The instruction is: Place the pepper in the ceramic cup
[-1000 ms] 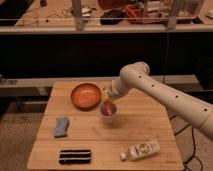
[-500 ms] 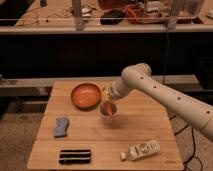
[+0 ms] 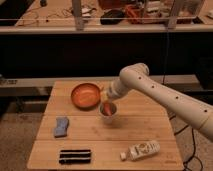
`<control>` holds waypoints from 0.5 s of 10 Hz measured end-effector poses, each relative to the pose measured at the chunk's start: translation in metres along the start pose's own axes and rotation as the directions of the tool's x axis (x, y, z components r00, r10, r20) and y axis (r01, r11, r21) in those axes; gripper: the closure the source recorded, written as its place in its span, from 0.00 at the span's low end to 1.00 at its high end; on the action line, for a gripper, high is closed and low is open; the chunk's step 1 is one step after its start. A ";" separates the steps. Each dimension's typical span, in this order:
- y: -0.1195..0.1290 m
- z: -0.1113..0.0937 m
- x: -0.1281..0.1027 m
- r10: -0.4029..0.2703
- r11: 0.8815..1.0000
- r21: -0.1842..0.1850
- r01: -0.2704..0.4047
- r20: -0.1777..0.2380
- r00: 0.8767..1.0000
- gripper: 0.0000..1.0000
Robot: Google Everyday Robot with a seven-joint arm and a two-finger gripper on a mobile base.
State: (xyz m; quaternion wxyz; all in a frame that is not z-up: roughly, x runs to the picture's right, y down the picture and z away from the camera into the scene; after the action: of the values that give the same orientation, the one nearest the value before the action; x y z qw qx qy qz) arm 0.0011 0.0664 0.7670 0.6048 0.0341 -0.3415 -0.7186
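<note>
Gripper [image 3: 107,98] at the end of the white arm [image 3: 165,97] hangs directly over the ceramic cup [image 3: 108,113], its tip close to the rim. How the tool is set cannot be told from this view. An orange-red shape, the pepper [image 3: 108,107], shows at the mouth of the cup, just under the gripper; whether it is gripped or resting inside cannot be made out.

Just left of the cup, near the back of the wooden table [image 3: 145,127], sits the wide orange bowl [image 3: 85,95], close to the gripper's side. A blue-grey cloth [image 3: 61,126] lies near the left edge, a dark flat object [image 3: 75,156] at the front, and a white bottle [image 3: 141,149] on its side at the front right, all well apart from the cup.

The arm reaches in from the right, sloping up to a bent joint, then angling down to the cup.
</note>
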 end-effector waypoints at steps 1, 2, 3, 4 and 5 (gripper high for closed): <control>-0.003 0.001 0.002 -0.004 1.000 -0.001 0.004 -0.002 1.000 0.24; -0.006 0.001 0.005 -0.010 1.000 0.000 0.010 -0.006 1.000 0.20; -0.008 0.002 0.006 -0.015 1.000 0.000 0.015 -0.009 1.000 0.20; -0.009 0.001 0.007 -0.023 1.000 0.000 0.023 -0.013 1.000 0.20; -0.009 0.001 0.007 -0.032 0.999 0.000 0.032 -0.021 0.999 0.20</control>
State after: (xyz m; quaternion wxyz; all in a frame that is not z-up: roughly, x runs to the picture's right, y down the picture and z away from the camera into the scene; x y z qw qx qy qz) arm -0.0087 0.0606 0.7655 0.5969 0.0471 -0.3344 -0.7278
